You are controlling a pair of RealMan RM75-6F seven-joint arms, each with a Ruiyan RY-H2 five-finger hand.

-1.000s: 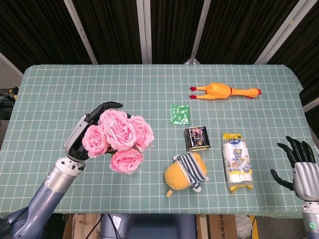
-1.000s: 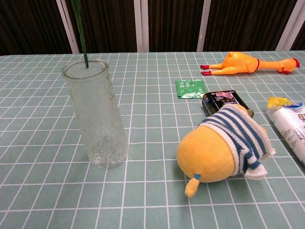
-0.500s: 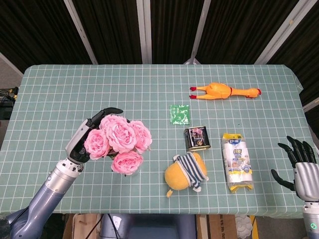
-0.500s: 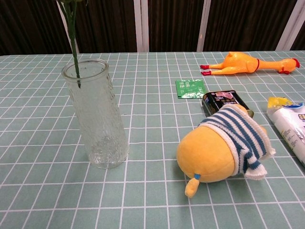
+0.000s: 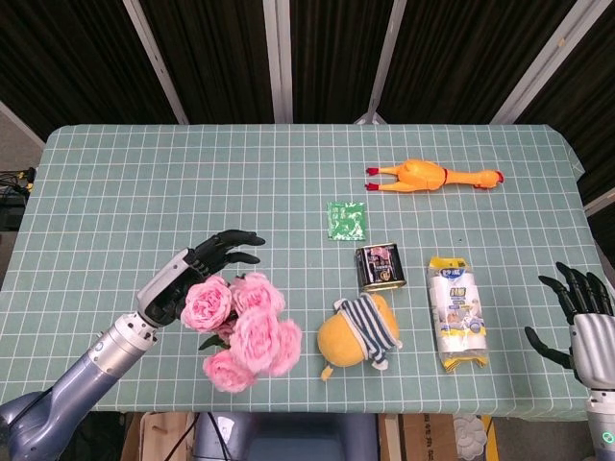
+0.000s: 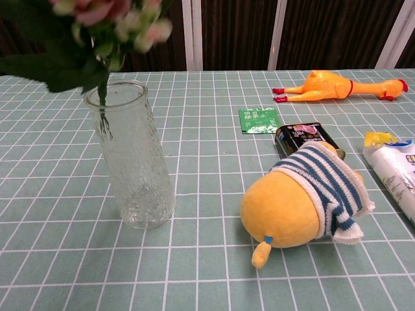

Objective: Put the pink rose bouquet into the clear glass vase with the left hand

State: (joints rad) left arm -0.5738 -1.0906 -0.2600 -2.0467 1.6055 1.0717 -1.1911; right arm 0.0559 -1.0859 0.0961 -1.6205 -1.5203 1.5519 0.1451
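pink rose bouquet (image 5: pixel 245 331) lower in clear glass vase (image 6: pixel 133 162)

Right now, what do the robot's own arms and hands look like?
The left hand has a silver-grey back and black fingers, on a metallic wrist cuff and a blue-grey arm. The right hand looks alike: black fingers, grey palm, with a small green mark lower down.

1. Tabletop (image 5: pixel 115 182): green cloth with a white grid, dark curtains behind.
2. Rubber chicken (image 5: pixel 432 177): orange-yellow, lying flat at the far right, red feet pointing left.
3. Green sachet (image 5: pixel 347 220): flat, near the middle.
4. Dark tin (image 5: pixel 379 265): just in front of the sachet.
5. Yellow plush toy (image 5: pixel 359 333): striped top, lying beside the tin.
6. White packet (image 5: pixel 455 312): yellow ends, right of the plush.
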